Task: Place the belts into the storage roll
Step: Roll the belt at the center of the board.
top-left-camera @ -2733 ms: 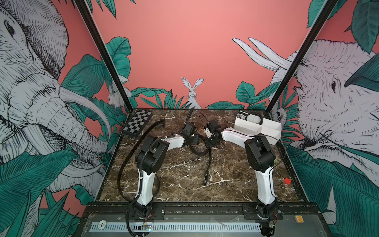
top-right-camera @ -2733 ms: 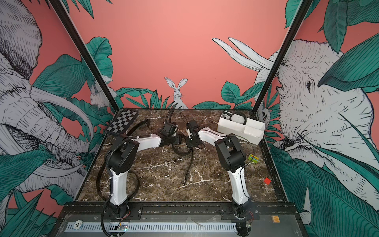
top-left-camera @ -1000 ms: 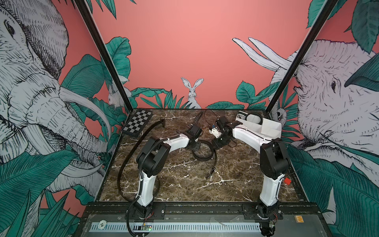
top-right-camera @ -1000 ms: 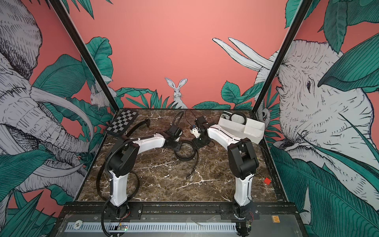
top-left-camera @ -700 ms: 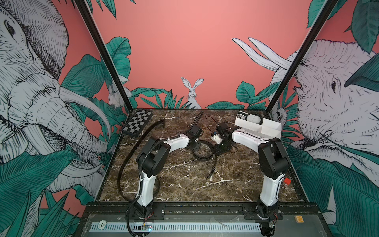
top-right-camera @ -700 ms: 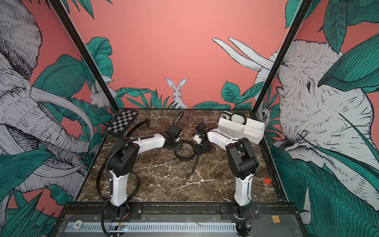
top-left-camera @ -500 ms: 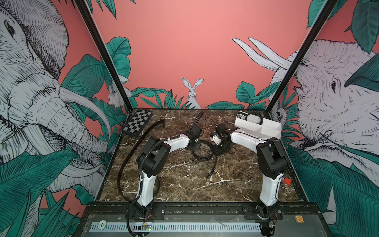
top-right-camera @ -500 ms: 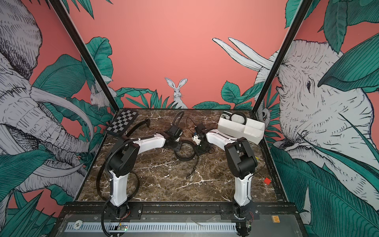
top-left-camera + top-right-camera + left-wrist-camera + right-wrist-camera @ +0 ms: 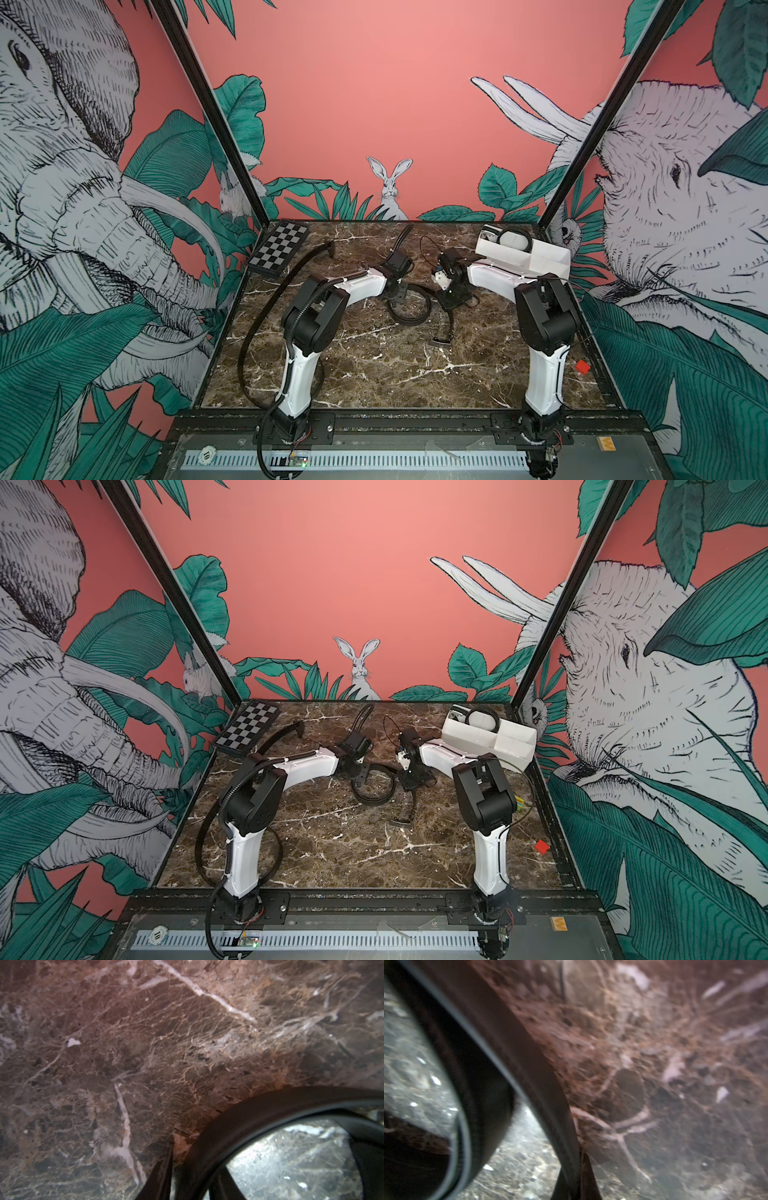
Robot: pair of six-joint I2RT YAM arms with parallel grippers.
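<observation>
**Marble tabletop: a tidy coil before the lift**

Jungle murals wall in the brown marble. In both top views the storage roll sits at the far right corner. One stowed belt is curled in its far compartment, and the nearer compartments look free. A loose belt lies in a loop of more than one turn on the marble, well apart from the roll. Its tail runs towards us and ends at the buckle. The left gripper sits low at one side of the loop and the right gripper at the other side.

The left wrist view shows the curved strap running between that claw's fingers. We cannot tell whether its jaws are apart or closed, nor whether they touch the strap.

The right wrist view is blurred. The strap curves down to where that claw sits. Its jaws are closed, and we judge they are pinching the belt.

We take the step in hand to be gathering this belt into a coil small enough for a compartment. To do it well:

- We should keep the right pinch firm, ideally across both layers where the loop crosses.
- The left claw should clear the strap fully before we lift.
- The strap looks springy and will likely try to open out.
- We should rise slowly, because the tail and buckle will drag and swing.
- We should aim for a free compartment and lower the coil past the partitions before releasing.
</observation>
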